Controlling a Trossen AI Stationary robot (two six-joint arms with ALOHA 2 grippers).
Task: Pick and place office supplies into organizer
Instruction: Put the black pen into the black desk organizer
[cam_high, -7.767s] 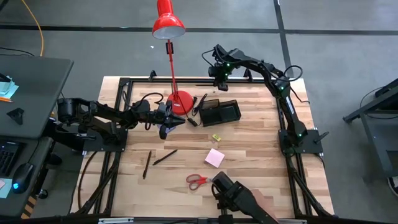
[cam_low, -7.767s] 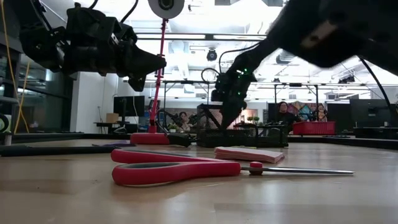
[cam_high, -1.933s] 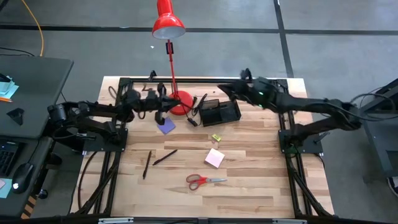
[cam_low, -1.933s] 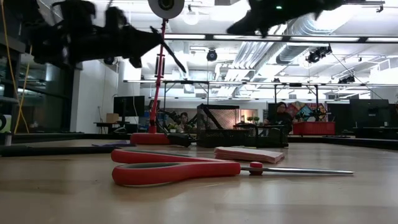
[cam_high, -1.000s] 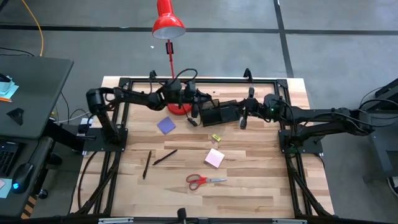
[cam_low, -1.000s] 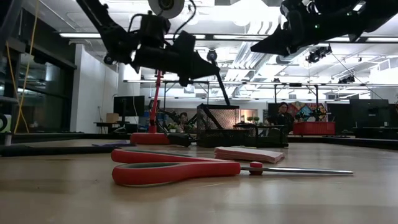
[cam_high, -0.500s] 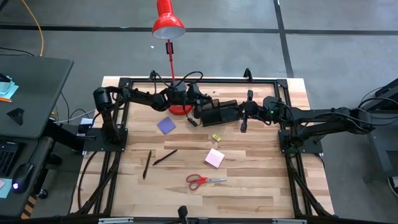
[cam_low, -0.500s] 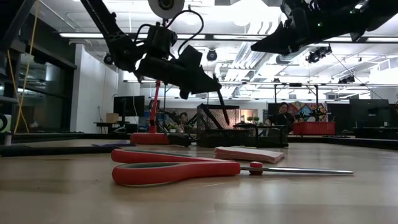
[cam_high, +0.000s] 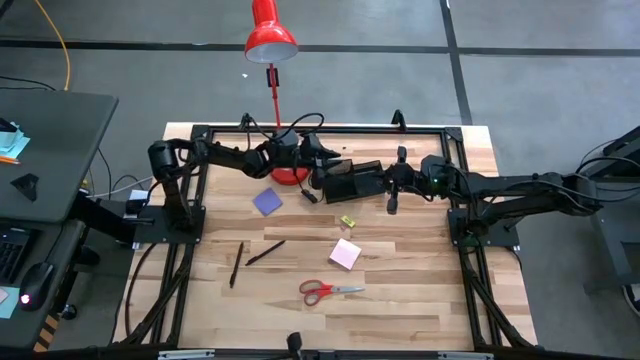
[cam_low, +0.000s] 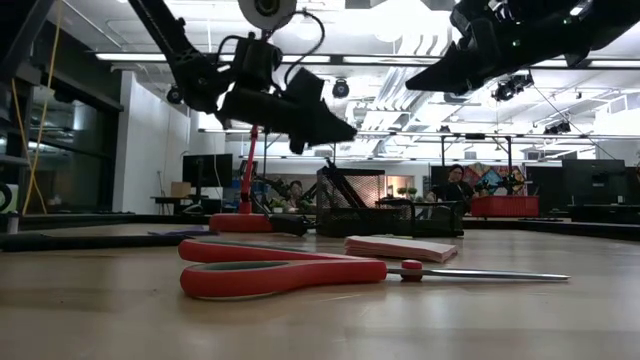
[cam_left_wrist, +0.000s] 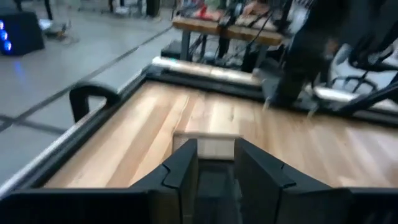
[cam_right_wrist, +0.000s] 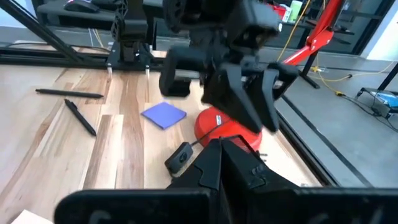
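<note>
While the left gripper (cam_high: 322, 165) hangs over the small black organizer tray (cam_high: 352, 181) with fingers apart, gripping nothing, it might bump the red lamp base (cam_high: 290, 172) beside it; the right gripper (cam_high: 392, 192) is clenched.

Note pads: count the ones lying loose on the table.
2. The purple-blue pad lies in front of the lamp base; the pink pad lies nearer mid-table, behind the scissors. None shows elsewhere.
</note>
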